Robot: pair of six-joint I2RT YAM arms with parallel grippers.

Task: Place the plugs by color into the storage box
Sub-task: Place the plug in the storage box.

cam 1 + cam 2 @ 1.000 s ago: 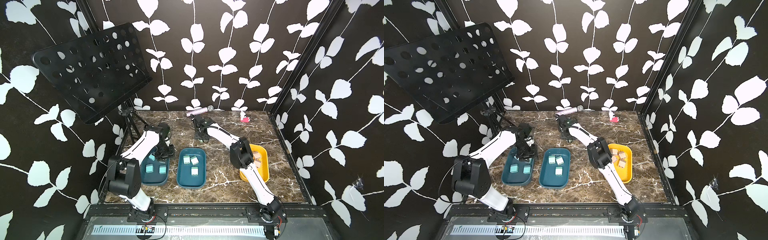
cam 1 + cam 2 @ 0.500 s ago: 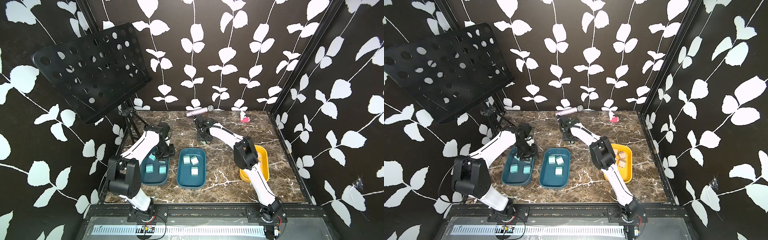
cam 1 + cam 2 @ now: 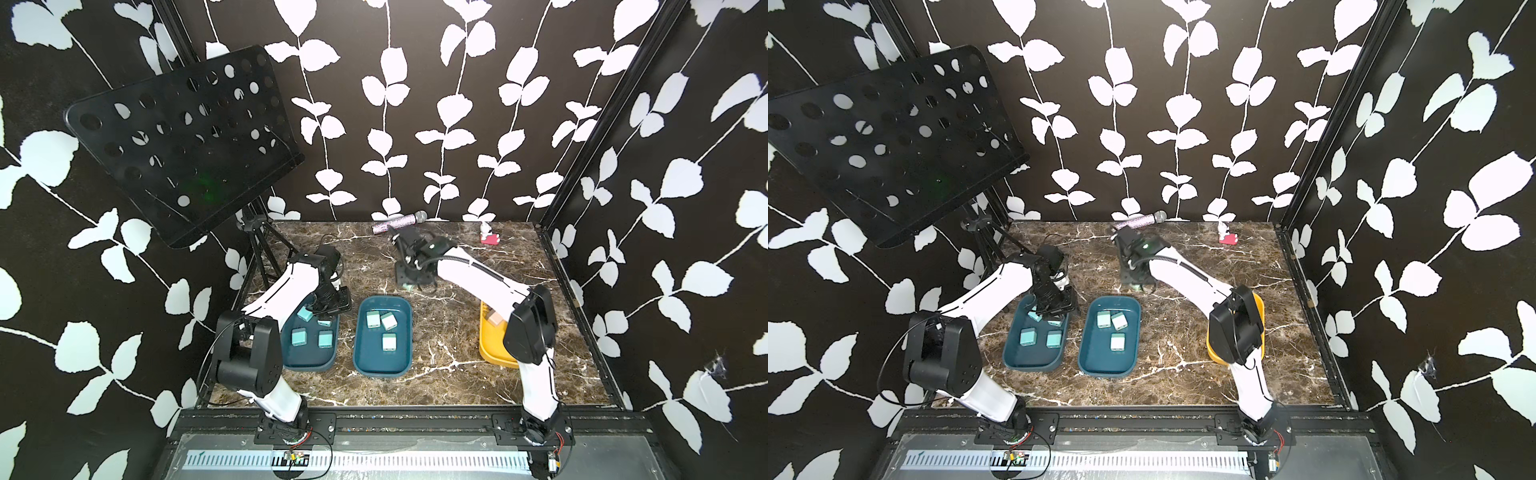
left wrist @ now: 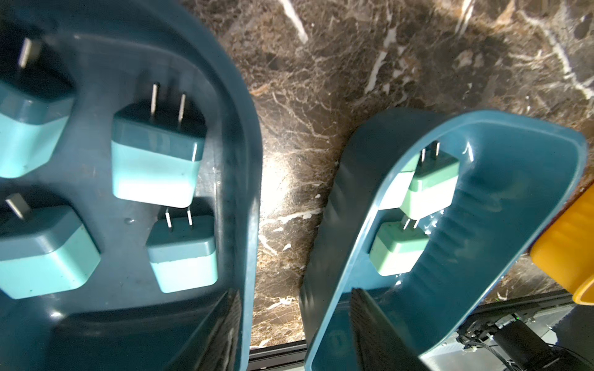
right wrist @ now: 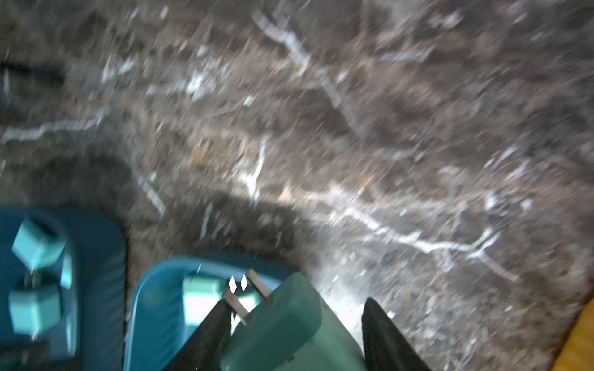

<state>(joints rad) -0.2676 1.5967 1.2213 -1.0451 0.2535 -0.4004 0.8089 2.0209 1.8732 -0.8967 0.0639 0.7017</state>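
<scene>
Swung outward since a second ago, my right arm's elbow [image 3: 530, 328] now hangs over the yellow plastic tray [image 3: 490, 353], hiding most of the beige plugs [image 3: 494, 319]. The right fingers [image 3: 410, 279] sit nearer the trays, clamped on a pale mint green cube plug [image 5: 289, 324] above the dark marble-veined desk [image 3: 449, 332]. Around it rise black walls [image 3: 478, 62] printed with white leaves. My left fingers [image 3: 330, 306], unmoved, hang apart and empty over the far end of the left teal tray [image 3: 307, 360], which holds four light blue plugs [image 4: 157, 160]. The middle teal tray [image 3: 382, 368] holds three mint plugs [image 3: 388, 343]. Behind stand a black perforated music stand [image 3: 178, 137], a microphone [image 3: 399, 222] and a pink-red toy figure [image 3: 489, 237].
</scene>
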